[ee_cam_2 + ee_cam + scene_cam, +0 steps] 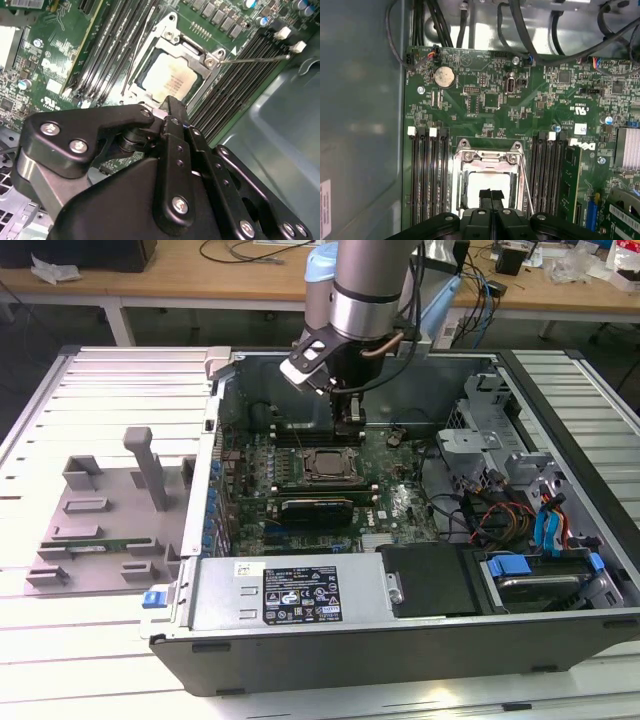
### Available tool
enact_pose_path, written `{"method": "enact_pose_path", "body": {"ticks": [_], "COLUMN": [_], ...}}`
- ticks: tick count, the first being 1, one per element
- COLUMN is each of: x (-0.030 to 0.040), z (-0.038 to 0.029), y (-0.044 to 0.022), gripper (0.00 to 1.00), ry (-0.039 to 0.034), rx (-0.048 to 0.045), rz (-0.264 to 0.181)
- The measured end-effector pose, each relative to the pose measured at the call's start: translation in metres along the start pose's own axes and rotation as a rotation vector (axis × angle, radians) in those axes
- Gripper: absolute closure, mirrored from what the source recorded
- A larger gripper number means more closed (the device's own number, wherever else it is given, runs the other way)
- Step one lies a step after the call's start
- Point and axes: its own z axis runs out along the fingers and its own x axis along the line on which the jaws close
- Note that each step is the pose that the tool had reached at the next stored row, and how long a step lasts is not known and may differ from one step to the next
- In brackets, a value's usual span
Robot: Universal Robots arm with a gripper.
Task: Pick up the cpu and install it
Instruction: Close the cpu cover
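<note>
Gripper (491, 193): black, two fingers (485, 201) pressed together with nothing between them; hangs just above the cpu, tips pointing down at it. Contact with the plate cannot be told.

Cpu (167, 80): silver-grey square plate, lying flat inside the socket frame (490, 156), directly under the fingertips in both wrist views.

Socket frame: bright metal surround with screws at its corners, enclosing the cpu on all sides. A thin wire lever (255, 59) runs out from one corner across the neighbouring slots.

Memory slots (427, 175): long black rows with white clips, banked on either side of the frame.

Board (490, 100): green, lying flat in the floor of the case (560, 640); coin cell (444, 76) near its far edge, black cables beyond that.

Arm (365, 290): silver and grey, coming down into the open case in the exterior view.

Tray (90, 505): grey moulded holder on the slatted table at the exterior view's left, right beside the case; a green memory stick (100, 543) lies in it.
</note>
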Motion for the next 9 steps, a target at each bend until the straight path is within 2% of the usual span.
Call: {"method": "enact_pose_path", "body": {"ticks": [6, 9], "x": [0.0005, 0.001], "z": [0.0031, 0.0089], "y": [-0.009, -0.0165], "gripper": [0.89, 0.89], "ry": [0.0, 0.0001], "rx": [0.0, 0.0], "rz": [0.0, 0.0]}}
